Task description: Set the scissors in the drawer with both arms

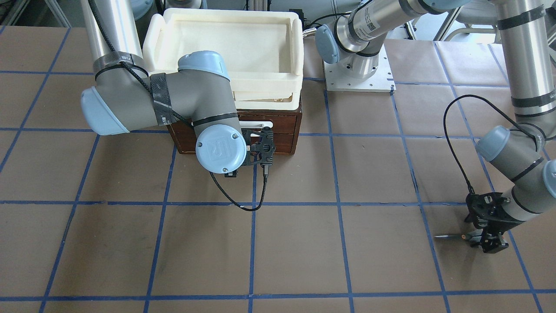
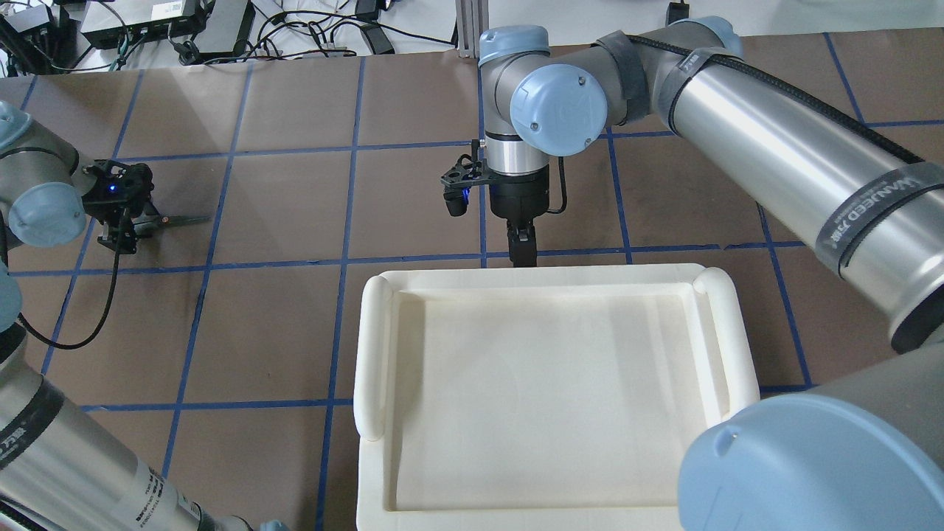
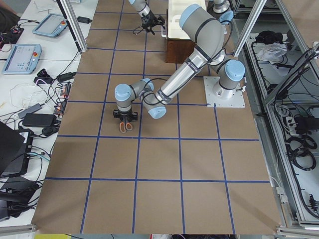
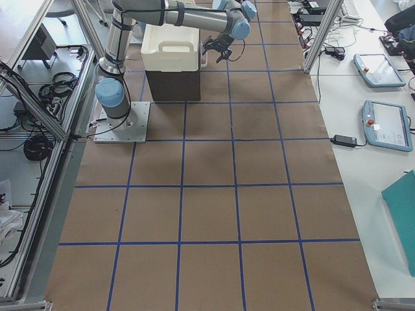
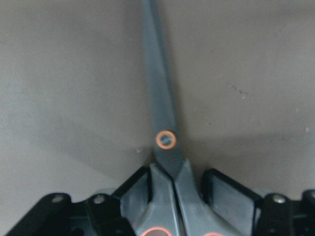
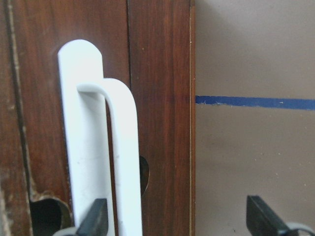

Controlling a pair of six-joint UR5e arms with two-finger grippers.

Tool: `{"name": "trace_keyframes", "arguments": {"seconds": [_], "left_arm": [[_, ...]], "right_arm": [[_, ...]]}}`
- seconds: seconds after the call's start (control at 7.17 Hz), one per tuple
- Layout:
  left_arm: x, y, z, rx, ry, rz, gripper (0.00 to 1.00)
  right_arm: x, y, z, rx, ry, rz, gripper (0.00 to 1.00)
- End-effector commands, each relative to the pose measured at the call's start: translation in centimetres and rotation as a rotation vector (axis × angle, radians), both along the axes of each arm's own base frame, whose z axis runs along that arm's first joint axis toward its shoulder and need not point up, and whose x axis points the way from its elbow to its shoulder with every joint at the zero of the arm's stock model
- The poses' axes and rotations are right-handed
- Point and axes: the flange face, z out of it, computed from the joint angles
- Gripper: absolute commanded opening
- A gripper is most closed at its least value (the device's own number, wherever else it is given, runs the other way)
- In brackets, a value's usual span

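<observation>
The scissors lie flat on the brown table, far from the drawer, with the slim blades pointing away from my left gripper. In the left wrist view the gripper is closing on the scissors at the grey, orange-lined handles just behind the pivot. The dark brown drawer is closed, with its white bar handle on the front. My right gripper is open right in front of the drawer, one finger at the handle. It also shows in the overhead view.
A cream-white plastic tray sits on top of the drawer cabinet. Blue tape lines grid the brown table. The right arm's base plate stands beside the cabinet. A black cable hangs from the right wrist.
</observation>
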Motion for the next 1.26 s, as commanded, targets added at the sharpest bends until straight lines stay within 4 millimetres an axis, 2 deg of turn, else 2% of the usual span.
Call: {"name": "trace_keyframes", "arguments": {"seconds": [0.0,0.14,0.56,0.84,1.12], "left_arm": [[0.0,-0.4,0.8,-0.024,0.011,-0.006,0.2],[0.0,-0.4,1.4,-0.029,0.008,-0.006,0.19],[-0.5,-0.4,2.9,-0.036,0.004,-0.012,0.19],[-1.3,0.0,4.7,-0.022,0.011,-0.02,0.18],[-1.7,0.0,5.2,-0.025,0.011,-0.023,0.17]], "right_arm": [[0.0,0.0,-0.2,-0.002,-0.001,0.004,0.78],[0.0,-0.1,-0.1,-0.011,-0.002,0.001,0.74],[0.3,-0.8,0.5,-0.052,-0.016,-0.005,0.74],[0.5,-1.5,0.6,-0.098,-0.03,-0.005,0.74],[0.7,-3.6,0.0,-0.133,-0.034,-0.006,0.75]]}}
